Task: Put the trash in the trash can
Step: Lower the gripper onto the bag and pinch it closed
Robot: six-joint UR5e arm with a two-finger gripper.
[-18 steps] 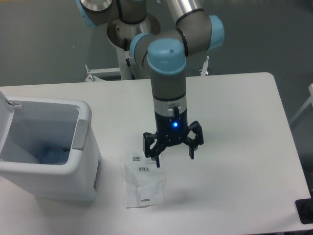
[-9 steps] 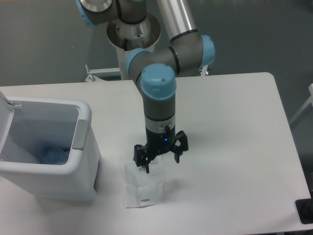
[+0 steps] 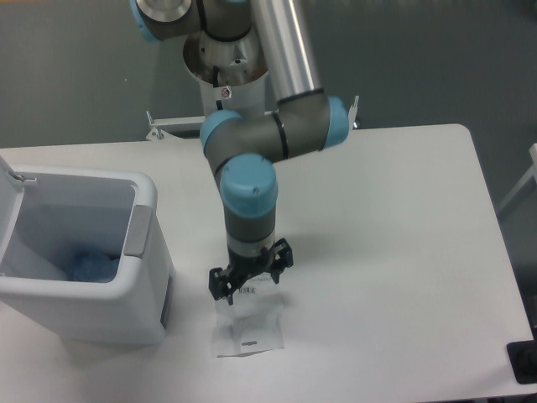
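The gripper (image 3: 252, 280) hangs spread wide, fingers pointing down just over the top edge of the plastic bag (image 3: 248, 324) lying flat on the table (image 3: 394, 252). To the left stands the open trash can (image 3: 92, 260), something blue and crumpled (image 3: 91, 266) inside.

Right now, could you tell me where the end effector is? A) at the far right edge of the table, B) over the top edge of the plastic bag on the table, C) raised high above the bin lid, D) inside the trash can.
B: the end effector sits low with its fingers spread over the upper end of the plastic bag, which lies flat on the table just right of the trash can.
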